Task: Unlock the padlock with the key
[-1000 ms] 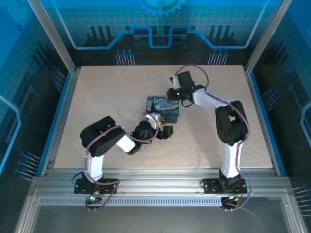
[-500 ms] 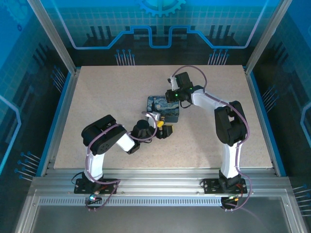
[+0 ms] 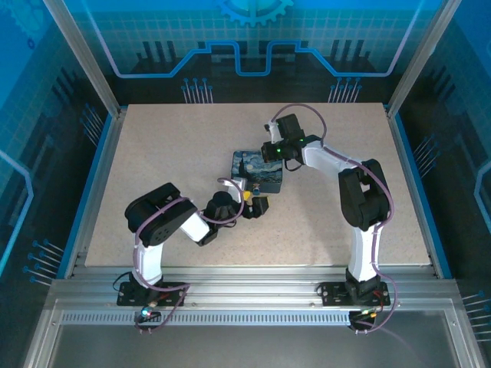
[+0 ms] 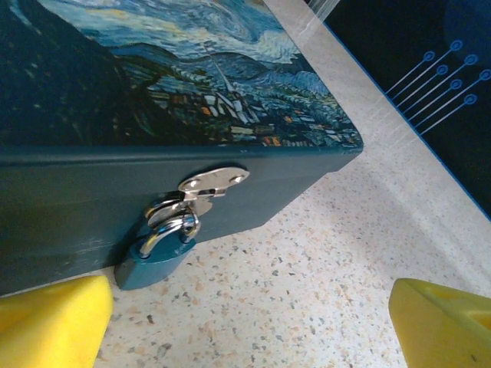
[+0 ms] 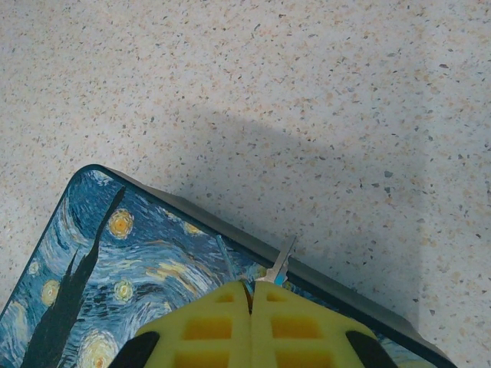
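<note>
padlock (image 4: 156, 261): teal-blue, silver shackle | key (image 5: 281, 261): silvery | tin (image 4: 192, 92): dk-blue, swirly starry paint | table (image 4: 322, 284): beige speckled

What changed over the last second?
Right gripper, shut on the key, edged slightly leftward over the far corner of the tin. Left gripper, open before the padlock, only wobbled in place. Nothing taken or released. The tin stayed put.

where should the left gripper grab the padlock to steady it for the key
Take the padlock by the side edges of its blue body, coming in low from the front of the tin. The tin blocks the back, the shackle is threaded through the hasp above, and the body hangs free.
</note>
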Controlling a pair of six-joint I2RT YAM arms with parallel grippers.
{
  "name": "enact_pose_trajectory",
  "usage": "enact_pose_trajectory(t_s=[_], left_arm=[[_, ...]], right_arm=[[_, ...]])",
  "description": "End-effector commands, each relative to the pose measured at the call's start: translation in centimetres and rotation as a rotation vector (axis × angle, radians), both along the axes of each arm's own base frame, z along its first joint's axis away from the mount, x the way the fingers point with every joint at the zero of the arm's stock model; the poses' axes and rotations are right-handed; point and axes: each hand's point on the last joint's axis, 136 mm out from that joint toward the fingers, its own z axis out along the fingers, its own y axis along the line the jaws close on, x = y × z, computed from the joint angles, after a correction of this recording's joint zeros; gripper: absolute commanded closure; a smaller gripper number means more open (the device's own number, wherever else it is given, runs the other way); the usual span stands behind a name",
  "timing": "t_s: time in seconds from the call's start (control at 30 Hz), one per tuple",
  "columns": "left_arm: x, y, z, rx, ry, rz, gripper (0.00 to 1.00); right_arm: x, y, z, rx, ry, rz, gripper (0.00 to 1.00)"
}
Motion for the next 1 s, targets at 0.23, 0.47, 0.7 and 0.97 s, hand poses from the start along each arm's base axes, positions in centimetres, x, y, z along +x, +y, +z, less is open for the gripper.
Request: enact_pose_trajectory(t_s=[0.23, 0.47, 0.7, 0.97], left_arm=[[1.2, -1.2, -0.6, 0.199, -0.074, 0.021, 0.01], [1.6, -3.2, -1.0, 0.202, -0.079, -0.025, 0.01], [0.7, -5.2, 0.4, 0.142, -0.125, -0.14, 0.05], [1.0, -5.3, 1.2, 0.074, -0.127, -0.153, 0.12]], right_arm=[[-1.0, 0.8, 0.4, -0.015, -0.005, 0.028, 1.0], [-1.6, 1.4, -0.2, -0.02, 0.005, 0.045, 1.0], [-2.1, 1.5, -0.8, -0.033, 0.017, 0.056, 1.0], [-2.4, 1.8, -0.4, -0.029, 0.008, 0.066, 1.0]])
